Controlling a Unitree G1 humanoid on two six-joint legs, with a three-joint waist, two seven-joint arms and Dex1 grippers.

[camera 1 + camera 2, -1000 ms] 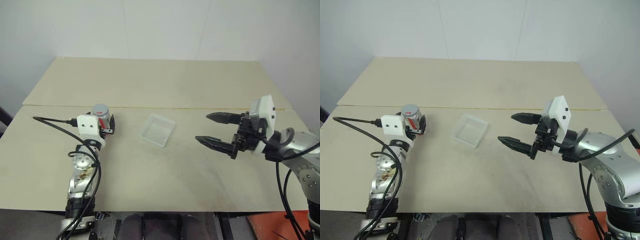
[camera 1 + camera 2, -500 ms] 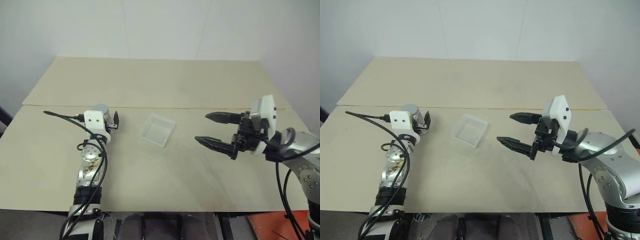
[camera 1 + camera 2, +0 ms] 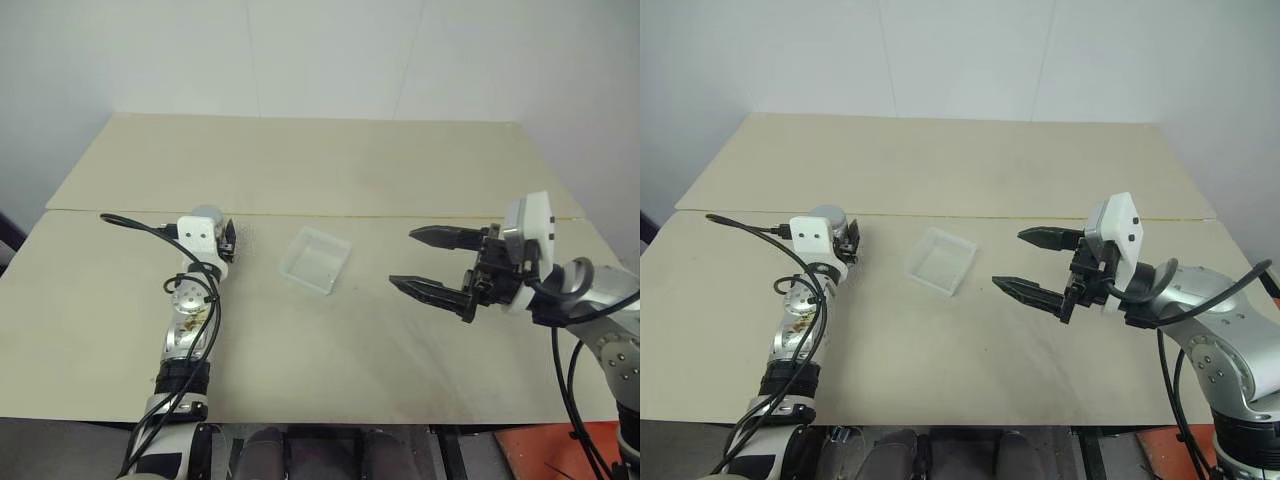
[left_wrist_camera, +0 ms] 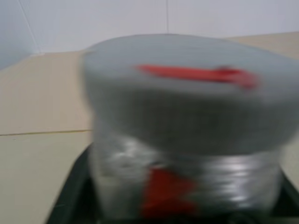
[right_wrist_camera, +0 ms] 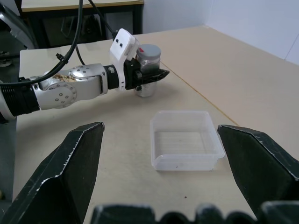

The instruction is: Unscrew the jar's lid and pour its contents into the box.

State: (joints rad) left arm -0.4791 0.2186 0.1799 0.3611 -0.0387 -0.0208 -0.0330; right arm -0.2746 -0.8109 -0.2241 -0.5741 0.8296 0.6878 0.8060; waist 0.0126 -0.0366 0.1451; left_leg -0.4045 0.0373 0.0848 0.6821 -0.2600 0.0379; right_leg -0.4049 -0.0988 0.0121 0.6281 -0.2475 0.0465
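Observation:
The jar [image 5: 148, 70], a small silvery cylinder with a red label patch, stands upright on the left of the table. Its grey lid [image 4: 187, 84] is on top, and the contents are hidden inside. My left gripper [image 3: 222, 240] is closing on the jar, one black finger on each side of its body. The box [image 3: 315, 260], a shallow clear plastic tray, lies empty near the table's middle, to the right of the jar. My right gripper [image 3: 405, 258] hangs open above the table to the right of the box, pointing toward it and holding nothing.
A seam [image 3: 400, 215] crosses the tan table just behind the jar and box. The left arm's black cable [image 3: 140, 225] loops out to the left of the jar. The table's front edge [image 3: 330, 420] runs close below both arms.
My left gripper has slid forward around the jar and is closing on it; it was open before. The jar, the box and my right gripper have kept their places.

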